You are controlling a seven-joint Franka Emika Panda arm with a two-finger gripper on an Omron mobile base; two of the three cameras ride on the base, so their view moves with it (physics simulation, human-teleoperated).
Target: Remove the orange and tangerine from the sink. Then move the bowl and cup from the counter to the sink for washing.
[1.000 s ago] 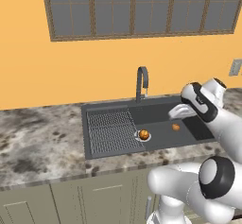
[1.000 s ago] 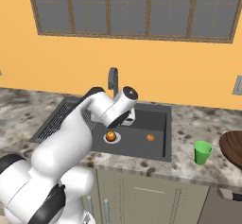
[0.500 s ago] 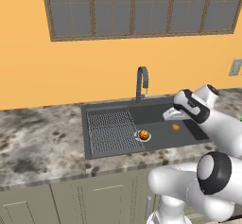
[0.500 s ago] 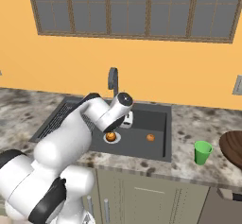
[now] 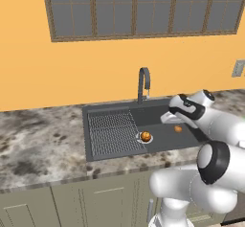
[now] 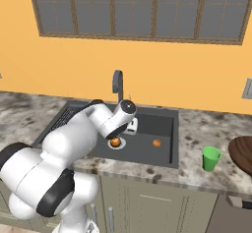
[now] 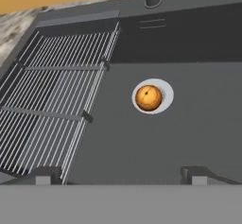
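Listing, left to right. Grid (image 7: 56, 95): ribbed, fills the left half of the sink (image 5: 162, 142). Orange (image 7: 148, 98): round, no long axis, sits on the silver drain (image 7: 165, 88) just right of the grid; lies ahead of the pincer (image 7: 120, 173) and slightly right of its midline, well apart from the tips. Pincer: over the basin, jaws spread wide, holding nothing, touching nothing. Second fruit (image 6: 156, 142): smaller, on the basin floor right of the drain, likely the tangerine. Cup (image 6: 211, 158): green, upright on the tabletop (image 6: 197, 165) right of the sink. Bowl (image 6: 242, 151): just beside the cup, at the far right.
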